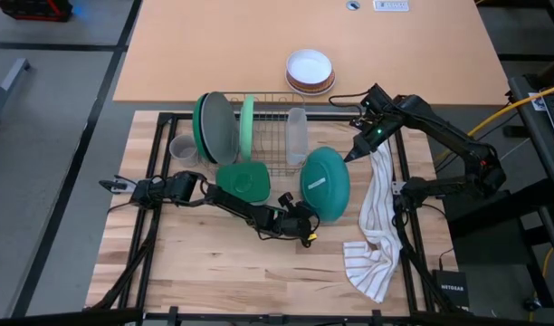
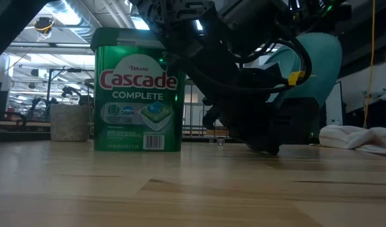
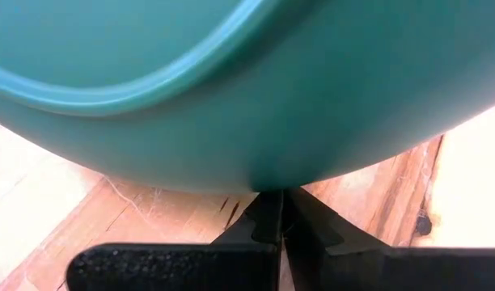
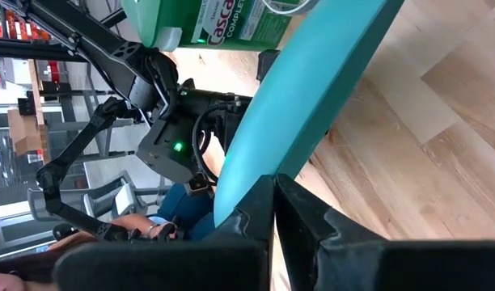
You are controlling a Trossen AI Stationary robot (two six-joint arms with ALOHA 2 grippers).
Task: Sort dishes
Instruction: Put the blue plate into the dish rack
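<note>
Both grippers are on the teal plate (image 1: 325, 182), which stands tilted on edge on the wooden table (image 1: 205, 263), just beside the dish rack (image 1: 268, 136) and the Cascade tub (image 1: 243, 179). The right gripper (image 1: 349, 158) has its fingers squeezed nearly together on the plate's upper rim. The left gripper (image 1: 309, 228) sits at the lower rim, fingers practically closed, pinching that edge. A white towel (image 1: 375, 226) lies close by.

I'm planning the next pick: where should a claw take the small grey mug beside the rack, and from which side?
Grip the small grey mug by its rim wall, coming straight down from above, one finger inside and one outside: it stands upright, mouth open upward, with the wire dish rack close beside it.
</note>
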